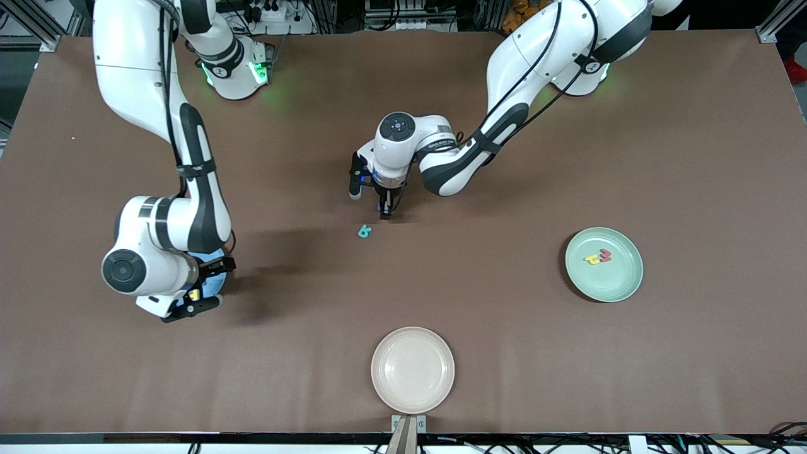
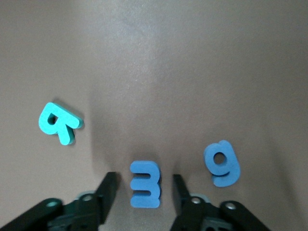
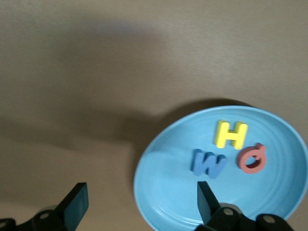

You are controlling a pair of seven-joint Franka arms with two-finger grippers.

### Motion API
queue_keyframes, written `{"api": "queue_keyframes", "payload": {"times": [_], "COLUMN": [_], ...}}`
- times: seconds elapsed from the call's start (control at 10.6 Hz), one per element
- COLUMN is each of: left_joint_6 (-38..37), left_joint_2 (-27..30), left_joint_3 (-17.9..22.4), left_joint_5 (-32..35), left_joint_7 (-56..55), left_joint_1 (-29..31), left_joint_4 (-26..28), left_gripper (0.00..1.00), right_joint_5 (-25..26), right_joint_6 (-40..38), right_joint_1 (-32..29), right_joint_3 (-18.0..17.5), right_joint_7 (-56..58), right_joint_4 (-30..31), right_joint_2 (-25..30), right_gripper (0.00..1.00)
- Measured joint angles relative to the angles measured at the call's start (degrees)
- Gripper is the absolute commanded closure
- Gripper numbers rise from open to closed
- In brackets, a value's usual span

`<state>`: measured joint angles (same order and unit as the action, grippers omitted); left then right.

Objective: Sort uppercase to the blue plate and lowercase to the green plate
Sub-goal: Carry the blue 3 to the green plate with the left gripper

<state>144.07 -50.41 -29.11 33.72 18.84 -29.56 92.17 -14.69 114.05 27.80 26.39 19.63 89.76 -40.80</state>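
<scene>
- Left gripper: low over mid-table, fingers parted, one on each side of the blue m. Gaps show on both sides of the letter, so no contact is seen; nothing is gripped.
- Blue m: flat on the table, square between the left gripper's fingertips. In the front view it is hidden under that gripper.
- Blue g: flat on the table just beside the m, outside the fingers; not made out in the front view.
- Teal R: flat on the table, near the left gripper and slightly nearer the camera, toward the right arm's end. In the left wrist view it lies well clear of the fingers.
- Green plate: toward the left arm's end of the table. It holds a red w and a yellow h, touching each other.
- Right gripper: hangs over the blue plate, fingers wide apart, empty. This arm is moving.
- Blue plate: at the right arm's end, mostly covered by that arm in the front view. It holds the yellow H, blue W and red Q, close together.
- Beige plate: at the table edge nearest the camera, nothing in it.
</scene>
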Motion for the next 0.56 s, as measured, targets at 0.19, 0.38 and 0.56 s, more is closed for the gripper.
{"api": "queue_keyframes", "payload": {"times": [0.19,0.38,0.56], "left_joint_6": [0.06,0.06,-0.02], "left_joint_2": [-0.01,0.06,0.17], "left_joint_3": [0.18,0.8,1.88], "left_joint_5": [0.0,0.0,-0.72], "left_joint_7": [-0.02,-0.42,-1.03], "left_joint_1": [-0.04,0.2,1.78], "left_joint_4": [-0.07,-0.87,-1.48], "left_gripper": [1.0,1.0,1.0], "right_joint_5": [0.0,0.0,-1.48], "right_joint_6": [0.16,0.74,0.83], "right_joint_1": [0.44,0.57,0.58], "right_joint_3": [-1.19,-1.64,-1.67], "right_joint_7": [-2.66,-3.7,-3.85], "right_joint_4": [0.0,0.0,0.0], "right_joint_2": [0.0,0.0,-0.01], "right_gripper": [0.0,0.0,0.0]}}
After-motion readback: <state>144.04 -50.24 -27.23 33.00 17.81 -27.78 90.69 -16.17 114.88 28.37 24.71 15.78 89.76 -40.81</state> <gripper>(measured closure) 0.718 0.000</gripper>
